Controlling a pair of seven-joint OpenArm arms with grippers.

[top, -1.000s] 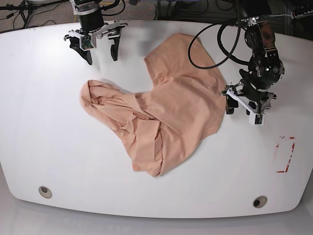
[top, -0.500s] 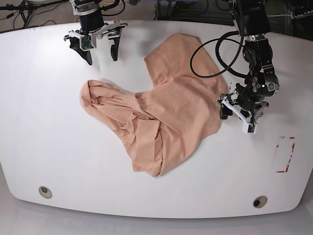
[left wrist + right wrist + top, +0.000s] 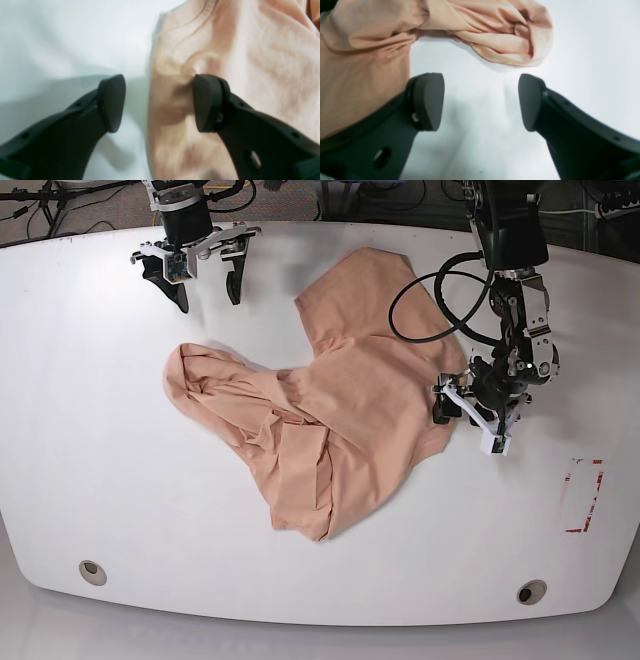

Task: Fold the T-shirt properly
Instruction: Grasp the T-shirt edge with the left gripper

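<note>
A wide white table [image 3: 90,470] fills the view, evenly lit; dark cables [image 3: 40,215] clutter the floor beyond its far edge.

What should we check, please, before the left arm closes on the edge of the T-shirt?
1. Left gripper open: ok, jaws wide apart.
2. T-shirt edge between the jaws: ok, in the left wrist view one finger is over the cloth and the other over the bare table.
3. Fingers low enough to pinch the cloth: cannot tell, the height above the table is unclear.
4. Right gripper clear of the cloth: ok, open over bare table at the far side.
5. Shirt spread flat: not ok, it lies crumpled with a bunched fold at one end.
6. Arm cable clear: cannot tell, it loops above the shirt.
</note>
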